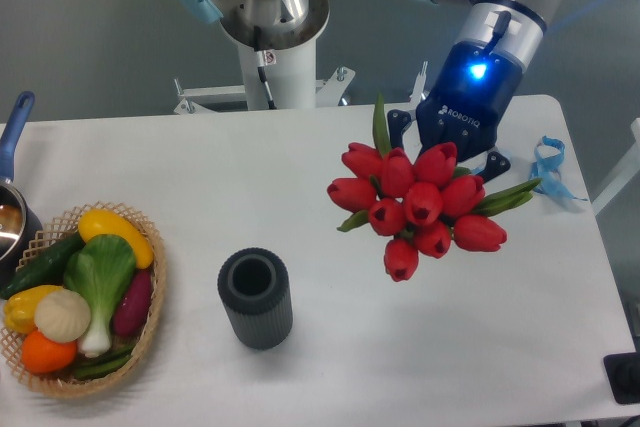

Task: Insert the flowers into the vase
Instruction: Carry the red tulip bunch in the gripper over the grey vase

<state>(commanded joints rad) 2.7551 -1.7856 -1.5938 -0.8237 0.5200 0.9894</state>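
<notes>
End effector [452, 152]: above the right side of the table [300, 167], closed on the flowers; fingertips hidden behind the blooms.
Flowers [415, 207]: red tulips held clear of the table, heads toward the camera.
Vase [255, 298]: upright at front centre, mouth open, well apart from the flowers.
Basket [150, 322]: at left, holding toy vegetables [90, 287].
Ribbon [548, 167]: blue, near the right edge.

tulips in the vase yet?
No, the flowers sit at the gripper, well right of the vase, whose mouth is empty.
</notes>
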